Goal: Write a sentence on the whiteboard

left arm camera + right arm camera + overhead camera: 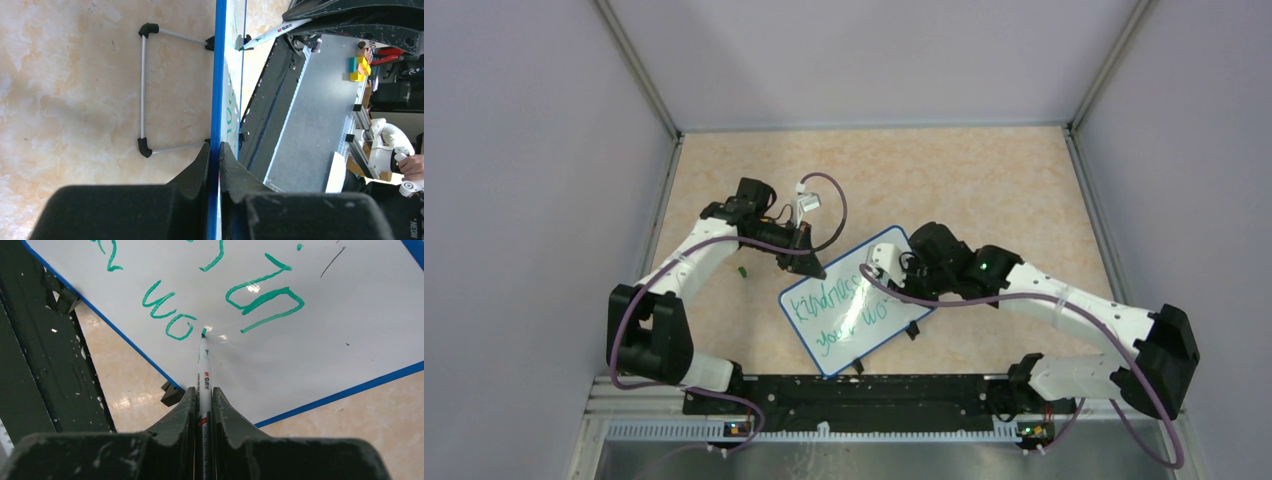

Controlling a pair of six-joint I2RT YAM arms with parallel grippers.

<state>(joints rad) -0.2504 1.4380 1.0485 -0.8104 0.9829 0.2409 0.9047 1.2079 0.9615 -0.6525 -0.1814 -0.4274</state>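
The table (pixel 984 190) carries the whiteboard (pixel 844 302) near its front edge, between both arms. The left gripper (pixel 214 146) is pinched tight on the board's blue rim. The right gripper (pixel 202 390) is clamped on a white marker (pixel 204 365), whose green tip touches the board just after "wo" in the unfinished sentence (pixel 829 297).

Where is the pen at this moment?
In the right wrist view the pen is clamped in the right gripper. Its green tip is against the whiteboard, just after the "wo" in the second line of the sentence.
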